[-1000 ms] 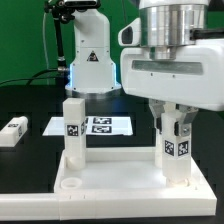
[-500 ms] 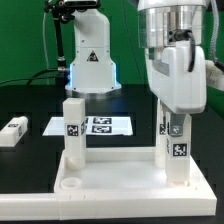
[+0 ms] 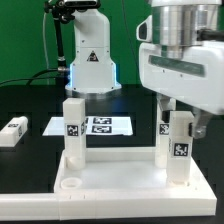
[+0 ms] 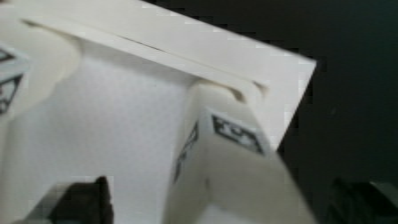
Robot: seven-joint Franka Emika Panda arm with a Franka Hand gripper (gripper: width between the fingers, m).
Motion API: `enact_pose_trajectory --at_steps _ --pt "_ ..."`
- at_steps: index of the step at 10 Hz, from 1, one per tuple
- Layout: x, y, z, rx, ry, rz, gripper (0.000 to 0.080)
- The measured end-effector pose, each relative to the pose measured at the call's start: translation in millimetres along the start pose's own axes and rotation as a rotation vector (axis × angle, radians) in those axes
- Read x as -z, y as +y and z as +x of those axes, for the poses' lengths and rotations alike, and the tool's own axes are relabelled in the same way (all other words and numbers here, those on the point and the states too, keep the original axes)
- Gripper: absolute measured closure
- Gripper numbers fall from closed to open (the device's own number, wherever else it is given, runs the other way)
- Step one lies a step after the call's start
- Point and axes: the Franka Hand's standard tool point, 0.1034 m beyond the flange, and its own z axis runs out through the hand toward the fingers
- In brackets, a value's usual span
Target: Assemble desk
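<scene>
1. The gripper (image 3: 181,114) hangs over the leg on the exterior view's right (image 3: 179,150), jaws straddling its top. In the wrist view the fingertips (image 4: 80,200) sit wide apart with a gap to the leg on at least one side, so I read the claw as open and holding nothing. The picture is blurred, so my confidence is moderate.
2. The desk panel (image 3: 120,175) lies at the front of the table (image 3: 30,100). Two legs stand upright in its back corner sockets: one behind this right one and the left leg (image 3: 73,130). A loose leg (image 3: 12,131) lies on the table, well apart to the exterior view's left. The fourth leg is this right one, in the front right socket.
3. Risk: I cannot see whether the right leg is fully seated. If it is only partly home, lifting away with a finger brushing it could tilt or unseat it.
4. Risk: closing off-centre on the leg top would push sideways, shifting the panel or cocking the leg in its socket.
5. Risk: the bulky wrist swinging toward the loose leg could clip the left leg.
6. Surroundings: the marker board (image 3: 105,126) is behind the panel and a white machine base (image 3: 90,60) stands further back. The front left socket (image 3: 68,185) is empty, and nothing blocks it.
</scene>
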Motion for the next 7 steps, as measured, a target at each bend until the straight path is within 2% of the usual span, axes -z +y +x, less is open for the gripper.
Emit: enact_pose_trajectory --at_steps 1,5,7 --pt "-1.5 -0.8 -3.3 0.139 0.005 0.005 0.016" --pt "-1.6 -0.1 -1.0 0.395 0.01 0.002 0.0151" --pt "-0.8 1.1 7.5 0.759 0.03 -0.016 0.0151"
